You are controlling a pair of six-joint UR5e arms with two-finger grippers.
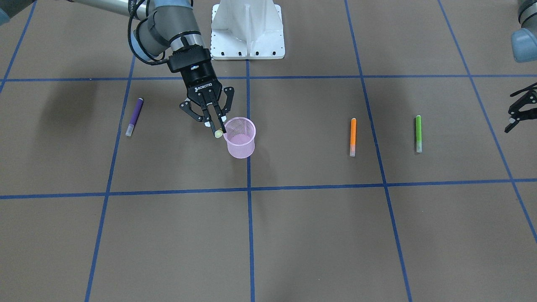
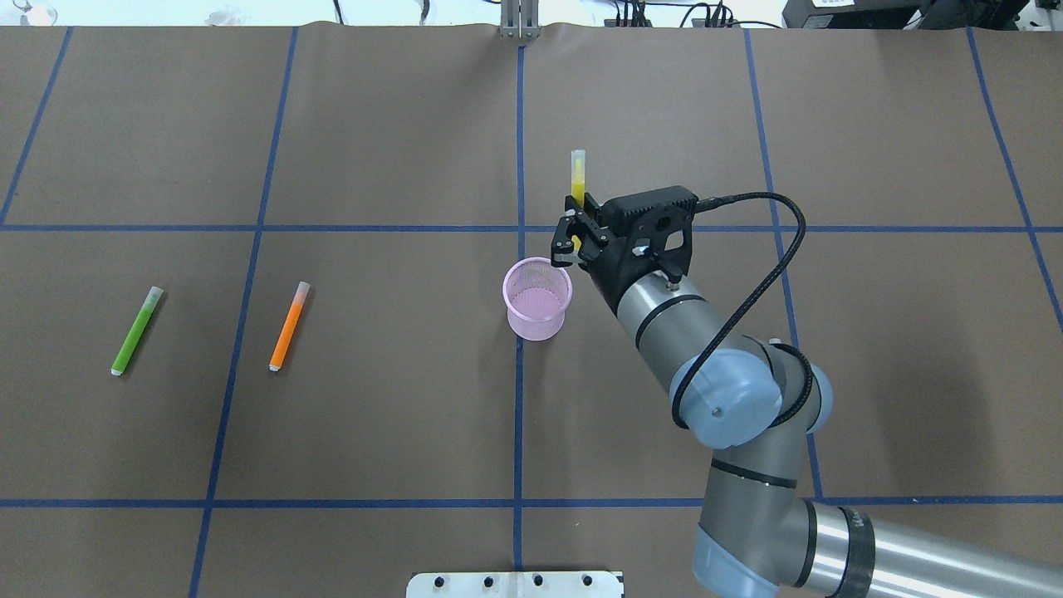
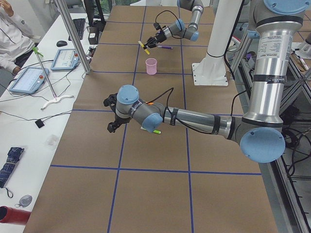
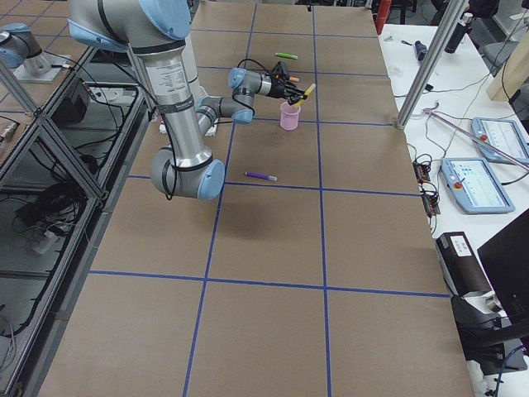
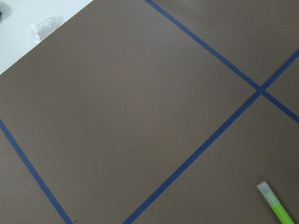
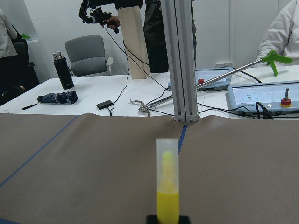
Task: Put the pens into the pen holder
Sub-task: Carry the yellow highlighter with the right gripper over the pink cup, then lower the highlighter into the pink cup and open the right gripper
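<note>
My right gripper (image 1: 218,128) is shut on the yellow pen (image 2: 577,176), which it holds tilted just above the rim of the pink mesh pen holder (image 1: 240,137), on the holder's right-arm side. The pen's pale cap points away from me in the right wrist view (image 6: 167,186). The purple pen (image 1: 134,116) lies on the table beyond the right arm. The orange pen (image 1: 353,136) and the green pen (image 1: 418,133) lie side by side on my left half. My left gripper (image 1: 519,110) hovers open and empty near the green pen (image 5: 276,206).
The white robot base (image 1: 247,29) stands behind the holder. Blue tape lines cross the brown table cover. A metal post (image 4: 423,66) and the operators' desk with tablets (image 4: 479,178) stand past the far table edge.
</note>
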